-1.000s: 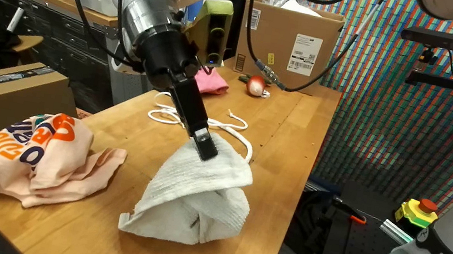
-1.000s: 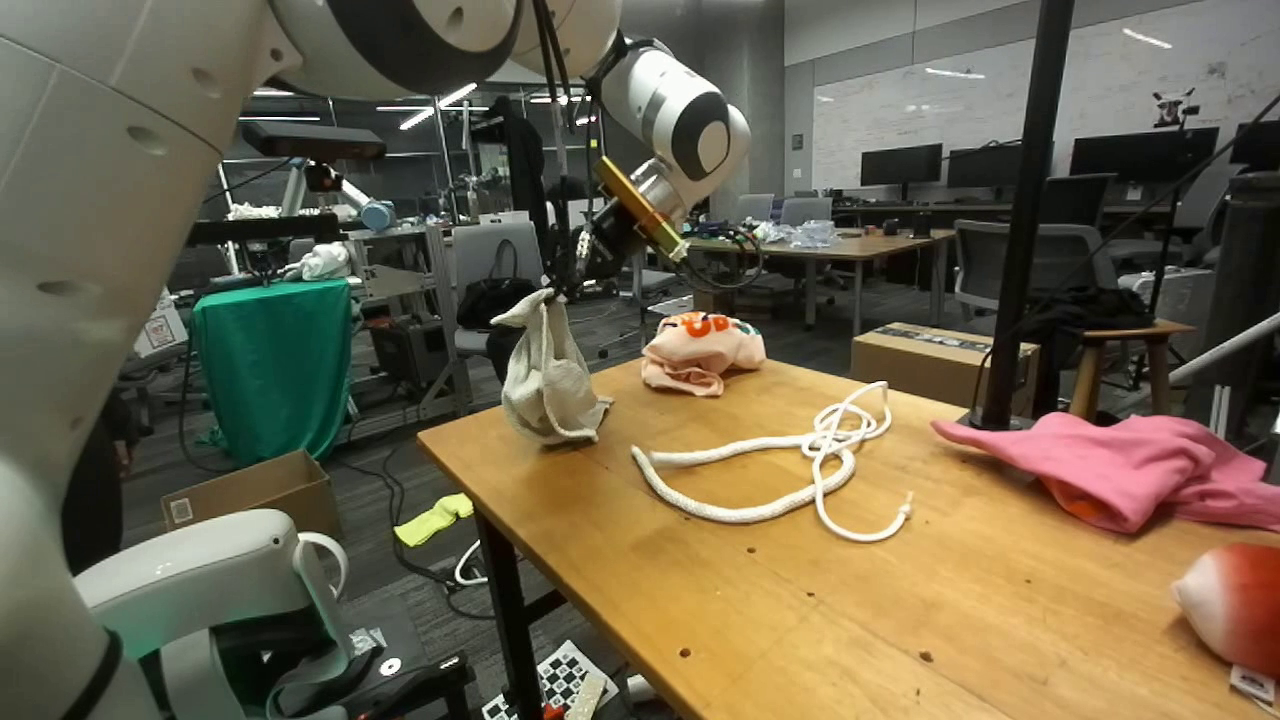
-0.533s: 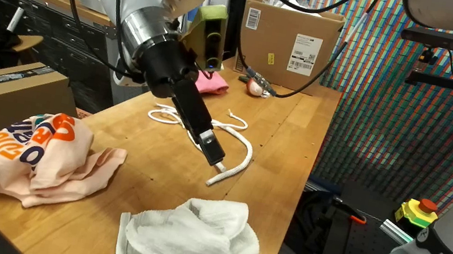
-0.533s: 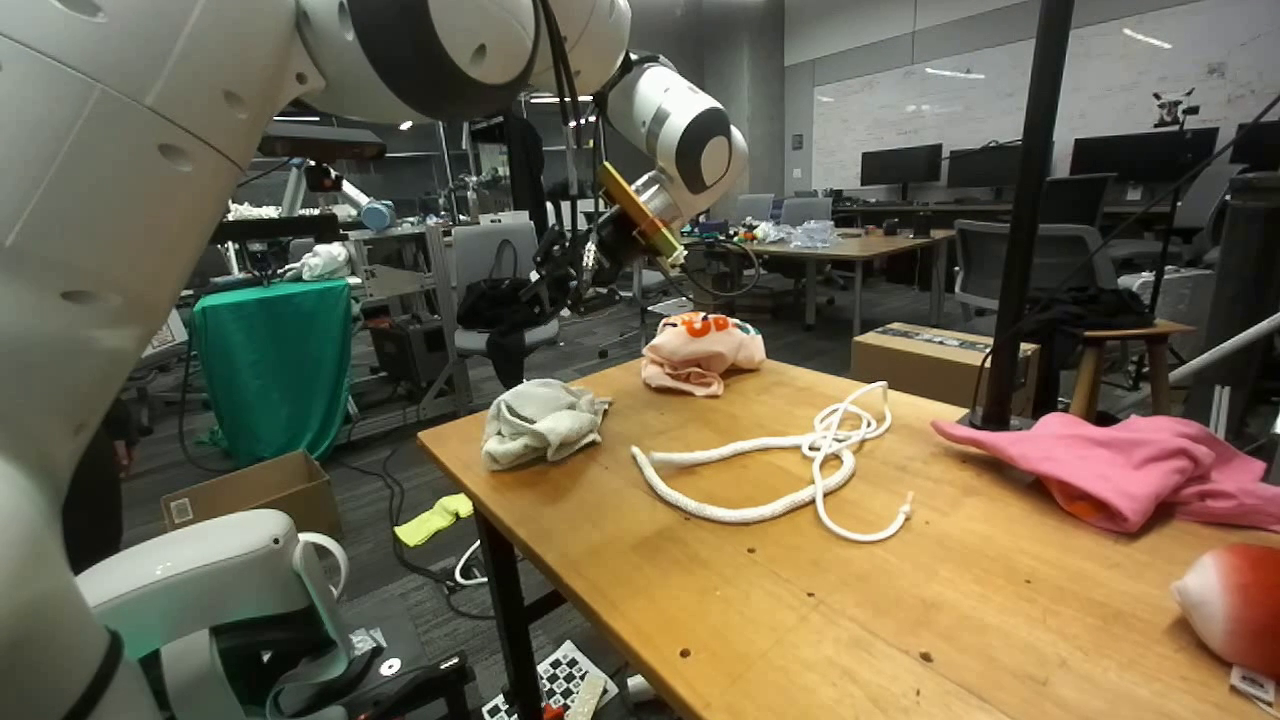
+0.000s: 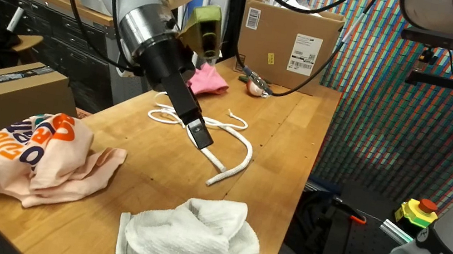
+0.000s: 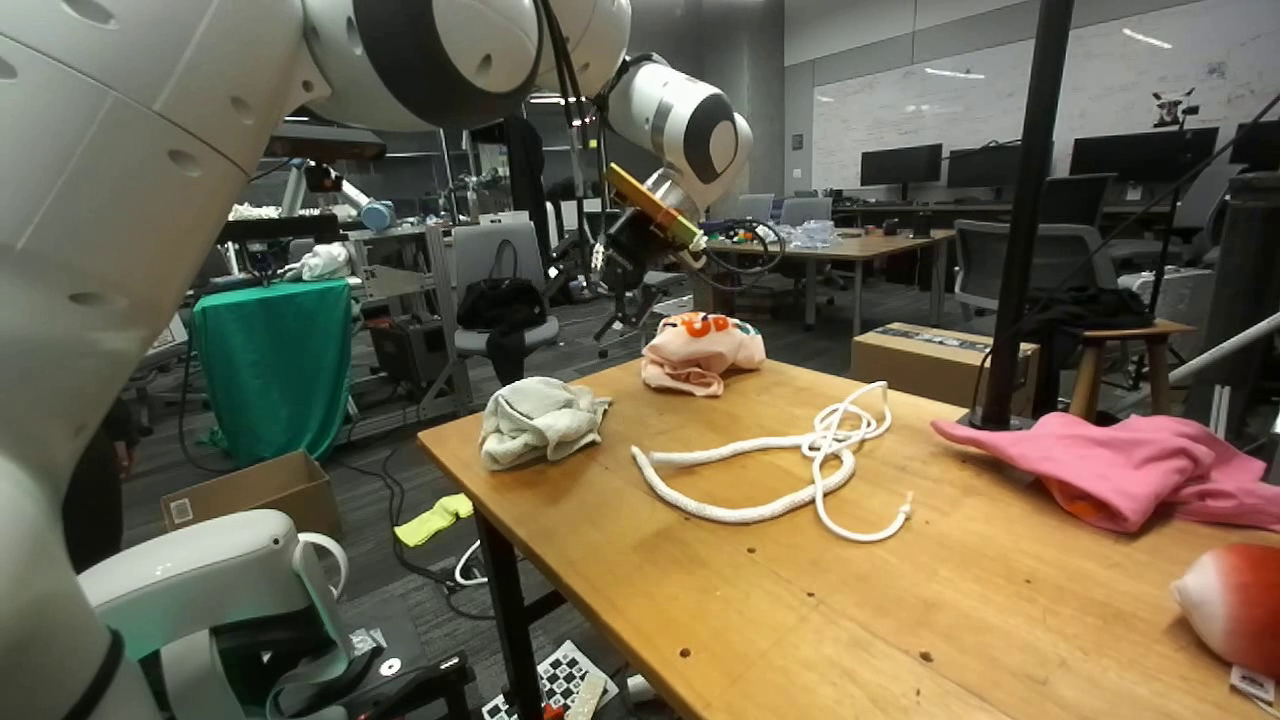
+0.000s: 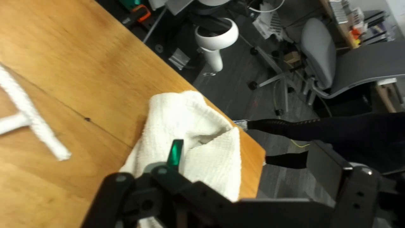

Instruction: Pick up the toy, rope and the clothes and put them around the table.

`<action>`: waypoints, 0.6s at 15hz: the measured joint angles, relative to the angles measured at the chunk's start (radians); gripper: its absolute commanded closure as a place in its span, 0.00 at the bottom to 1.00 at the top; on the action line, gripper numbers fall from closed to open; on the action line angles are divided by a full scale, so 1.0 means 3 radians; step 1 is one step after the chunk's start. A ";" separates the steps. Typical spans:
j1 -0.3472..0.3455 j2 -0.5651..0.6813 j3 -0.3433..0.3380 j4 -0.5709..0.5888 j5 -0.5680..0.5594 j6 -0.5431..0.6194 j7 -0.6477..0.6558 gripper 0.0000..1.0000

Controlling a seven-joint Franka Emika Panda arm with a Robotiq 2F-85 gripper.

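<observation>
A: Wooden bench point(image 5: 279, 168), with a cardboard box point(image 5: 275, 38) at one end: what lies on it?

B: At the opposite end, the off-white ribbed cloth point(image 5: 189, 240) and the peach letter-printed cloth point(image 5: 46, 156) lie crumpled, apart. The looped white rope point(image 6: 735, 515) lies between these and the pink cloth point(image 6: 1140, 465); the red-and-white toy point(image 6: 1240, 600) rests near the latter.

A: And the hand point(image 7: 251, 155)?

B: Raised above the bench, its jaws standing wide apart.

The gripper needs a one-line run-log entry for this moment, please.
gripper: open, empty | white cloth: crumpled on table | rope: on table, looped
</observation>
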 measured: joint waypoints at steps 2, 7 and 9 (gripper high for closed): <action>0.0031 0.0002 -0.0052 0.0007 -0.0298 0.0180 0.0036 0.00; 0.0054 0.0005 -0.0183 -0.0087 -0.0840 0.0876 0.0203 0.00; 0.0052 0.0000 -0.0236 -0.0174 -0.0952 0.1148 0.0313 0.00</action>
